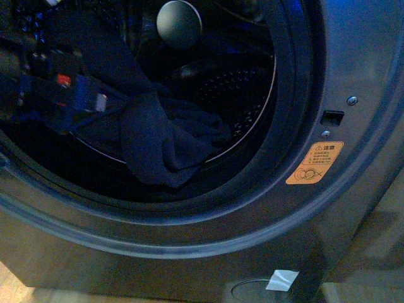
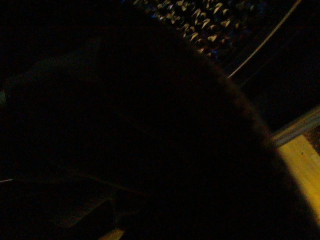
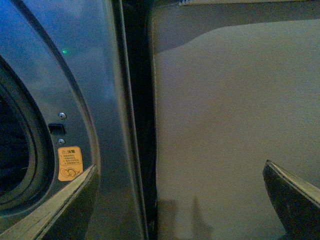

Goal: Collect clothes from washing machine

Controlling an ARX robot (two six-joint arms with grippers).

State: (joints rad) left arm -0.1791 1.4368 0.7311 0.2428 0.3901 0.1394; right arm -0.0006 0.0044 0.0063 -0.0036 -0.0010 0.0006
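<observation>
The grey metallic front-loading washing machine (image 1: 353,57) fills the front view with its door open, showing the dark rubber seal around the round opening and the perforated steel drum (image 1: 243,88) behind it. The dark navy, limp knit garment (image 1: 167,142) is inside the machine. It runs down from the upper left part of the drum and lies bunched on the drum floor just behind the machine's front lip, with one fold touching the seal. The robot's left arm (image 1: 44,76), black with blue cables and a small orange mark, reaches into the machine's opening from its left side. The left gripper (image 1: 88,100) sits against the garment, and shadow and fabric hide so much of it that I cannot tell whether its jaws are apart or clamped on cloth. A rounded grey disc (image 1: 178,22) sits at the centre of the machine's back wall. On the machine's front panel, right of the opening, are a small black latch slot (image 1: 332,117) and an orange warning sticker (image 1: 314,162). The left wrist view is dark. In the right wrist view the right gripper (image 3: 180,167) hangs outside the machine, beside its right edge and facing a plain beige wall (image 3: 235,110), with its two fingers (image 3: 55,205) spread wide and nothing between them.
</observation>
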